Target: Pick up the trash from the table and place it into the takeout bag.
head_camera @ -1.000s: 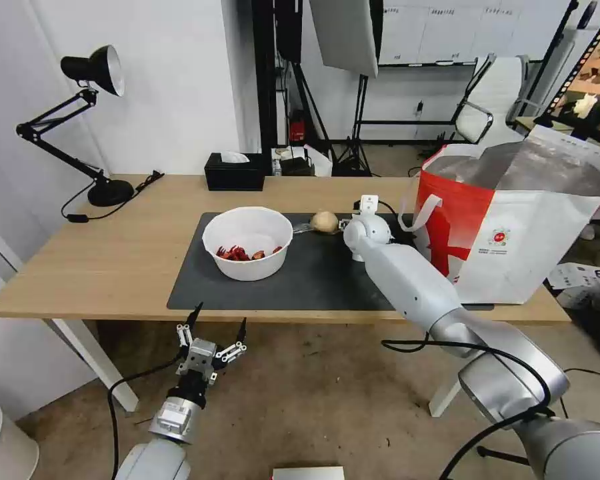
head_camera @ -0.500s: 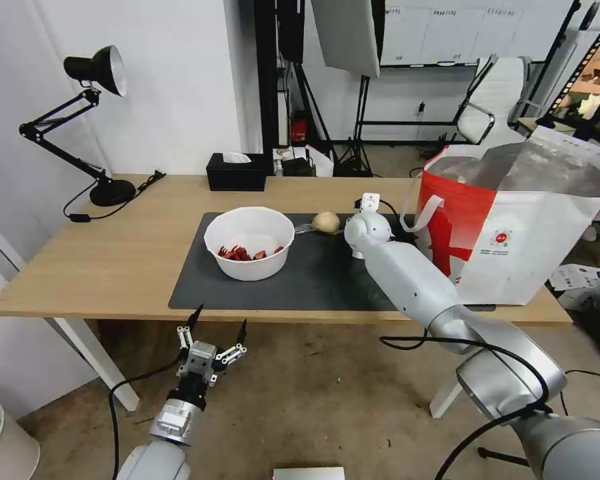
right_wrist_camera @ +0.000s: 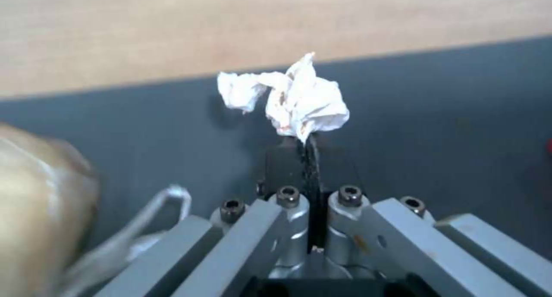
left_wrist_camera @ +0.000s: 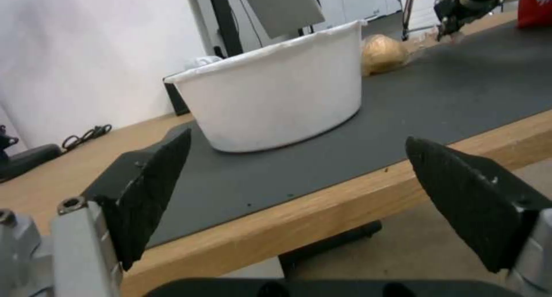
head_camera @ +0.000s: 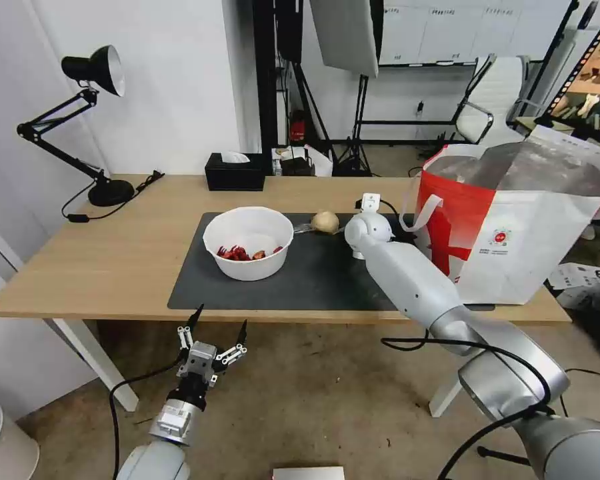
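Pinching the crumpled napkin (right_wrist_camera: 296,99) between clenched fingers, the right gripper (right_wrist_camera: 305,144) sits over the dark mat (head_camera: 313,277) on the table (head_camera: 107,260), just beside the beige lump (head_camera: 325,222). Bowl (head_camera: 248,242) sits left of it, takeout bag (head_camera: 513,227) on the right. Left gripper (head_camera: 212,333) hangs released near the table's front edge
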